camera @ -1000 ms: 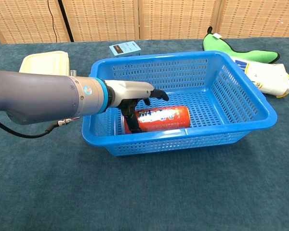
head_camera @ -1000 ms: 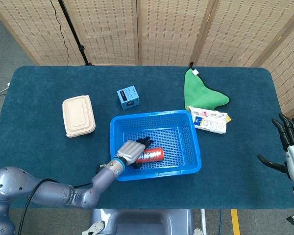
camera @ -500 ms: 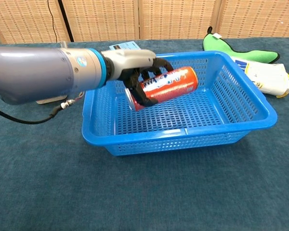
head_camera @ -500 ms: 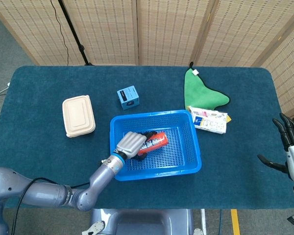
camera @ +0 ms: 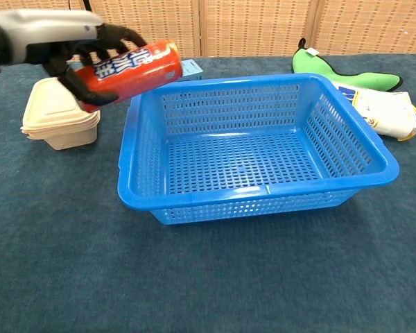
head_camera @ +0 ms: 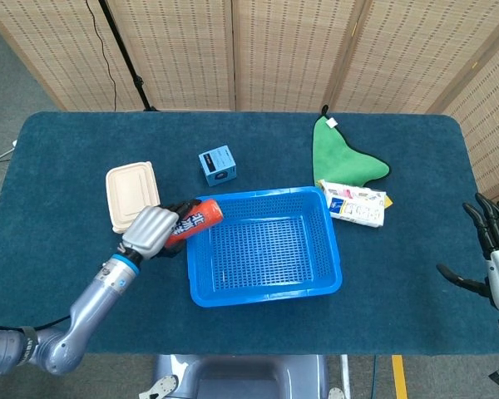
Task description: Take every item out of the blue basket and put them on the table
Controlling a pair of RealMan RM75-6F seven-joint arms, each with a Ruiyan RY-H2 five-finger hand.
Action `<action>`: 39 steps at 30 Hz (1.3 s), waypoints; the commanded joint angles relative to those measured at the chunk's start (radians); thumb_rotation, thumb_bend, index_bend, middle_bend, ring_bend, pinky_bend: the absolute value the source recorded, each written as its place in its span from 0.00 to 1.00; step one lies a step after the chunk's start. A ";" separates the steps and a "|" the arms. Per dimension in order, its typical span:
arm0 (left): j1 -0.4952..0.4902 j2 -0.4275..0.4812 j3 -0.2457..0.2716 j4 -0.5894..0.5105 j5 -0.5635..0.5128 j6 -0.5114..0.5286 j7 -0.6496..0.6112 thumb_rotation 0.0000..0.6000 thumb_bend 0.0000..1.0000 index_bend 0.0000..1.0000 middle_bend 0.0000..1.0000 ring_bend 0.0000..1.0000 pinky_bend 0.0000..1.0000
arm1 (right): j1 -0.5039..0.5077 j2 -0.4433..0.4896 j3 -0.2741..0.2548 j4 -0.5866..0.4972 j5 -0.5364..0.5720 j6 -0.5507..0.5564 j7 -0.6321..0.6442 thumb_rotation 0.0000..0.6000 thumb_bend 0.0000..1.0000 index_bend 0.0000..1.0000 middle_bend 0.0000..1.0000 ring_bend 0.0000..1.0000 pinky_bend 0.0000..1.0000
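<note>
Am gripping red can (head_camera: 195, 224) in left hand (head_camera: 150, 232), fingers wrapping it, can tilting, held above left rim of basket (head_camera: 264, 292). Right hand (head_camera: 492, 247) idling at lower-right frame edge, fingers spread, holding nothing.

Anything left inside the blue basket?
Nothing shows inside the blue basket; both views show only its bare mesh floor. The left hand holds the red can above the basket's left rim. No part of the floor is covered.
</note>
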 commanded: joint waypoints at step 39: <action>0.518 0.031 0.087 0.251 0.379 0.364 -0.224 1.00 0.11 0.00 0.00 0.00 0.00 | -0.001 -0.008 0.000 0.004 0.007 -0.006 -0.069 1.00 0.00 0.00 0.00 0.00 0.00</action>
